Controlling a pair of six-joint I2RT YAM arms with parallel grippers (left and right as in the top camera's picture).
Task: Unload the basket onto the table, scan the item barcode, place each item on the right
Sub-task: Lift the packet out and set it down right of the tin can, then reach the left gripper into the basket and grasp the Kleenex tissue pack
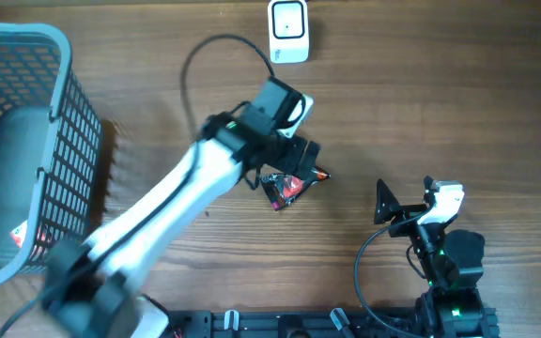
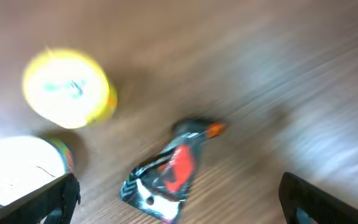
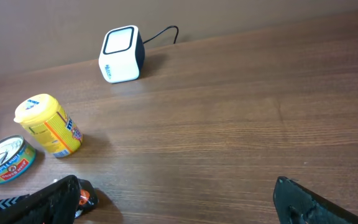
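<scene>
**Packet lies on the bench, both claws open**

From above I see the small black and red packet (image 1: 289, 187) lying on the bench (image 1: 458, 94), well below the white scanner (image 1: 289, 31). My left claw (image 1: 299, 164) hangs right over the packet, on the side nearer the scanner. Its fingers (image 2: 48, 199) stand wide apart and hold nothing. That wrist picture is blurry. From my right wrist I see a yellow tub (image 3: 47, 124) and a flat tin (image 3: 5, 160) in front of the scanner and to its left. My right claw (image 1: 407, 199) is far from the scanner, down and to the right, spread open and empty. A grey basket (image 1: 26, 141) sits far left of the scanner.
</scene>
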